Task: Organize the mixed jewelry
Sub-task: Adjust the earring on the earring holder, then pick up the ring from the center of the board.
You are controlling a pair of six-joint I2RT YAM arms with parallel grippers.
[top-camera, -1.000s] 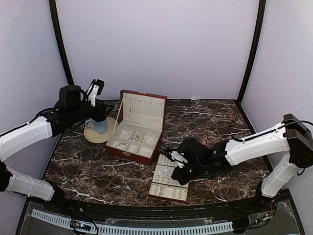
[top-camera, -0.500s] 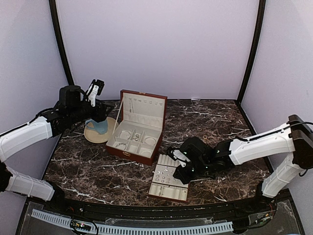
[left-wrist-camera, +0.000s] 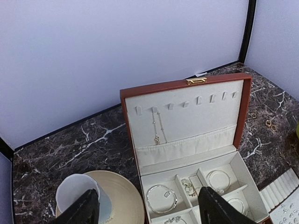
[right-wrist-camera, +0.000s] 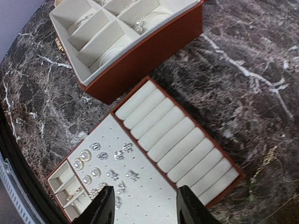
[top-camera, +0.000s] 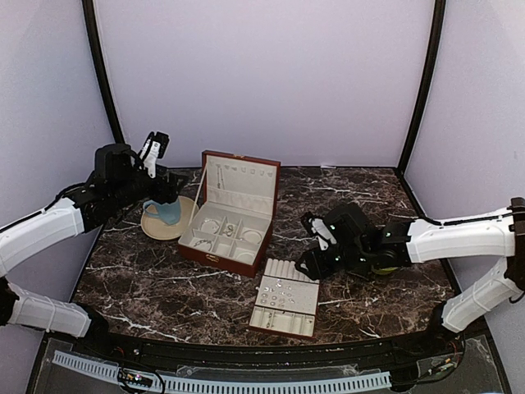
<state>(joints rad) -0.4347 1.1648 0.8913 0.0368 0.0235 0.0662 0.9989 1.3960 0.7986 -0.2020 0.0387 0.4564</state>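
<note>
Nearest you, the tray (right-wrist-camera: 148, 192) is lying flat on the tabletop (right-wrist-camera: 243, 70). Rows of studs (right-wrist-camera: 100, 156) are sitting pinned in its perforated pad, so each pair is keeping its own spot. The padded rolls (right-wrist-camera: 173, 135) beside them are showing no rings.

Your right fingers (right-wrist-camera: 103, 205) are hovering just above that stud pad, spread apart with nothing between them. I'm judging this as a moment right at a drop-off rather than a pickup.

Just beyond the tray, the box (right-wrist-camera: 145, 49) is standing with its lid propped upright, which is leaving every compartment reachable from above. Bracelets (left-wrist-camera: 161, 198) are lying coiled in the larger cells, and a necklace (left-wrist-camera: 157, 126) is hanging from a hook inside the lid so it is not tangling.

To the left of the box, a mug (left-wrist-camera: 74, 191) is resting on a saucer (left-wrist-camera: 124, 196). Your left fingers (left-wrist-camera: 86, 210) are hanging high over the mug and the box's left side, parted and carrying nothing.

Farther off, past the box's right side, a few small loose pieces (left-wrist-camera: 269, 123) are lying on the bare tabletop. So the sorting is looking mostly done, with those pieces probably remaining for you.
</note>
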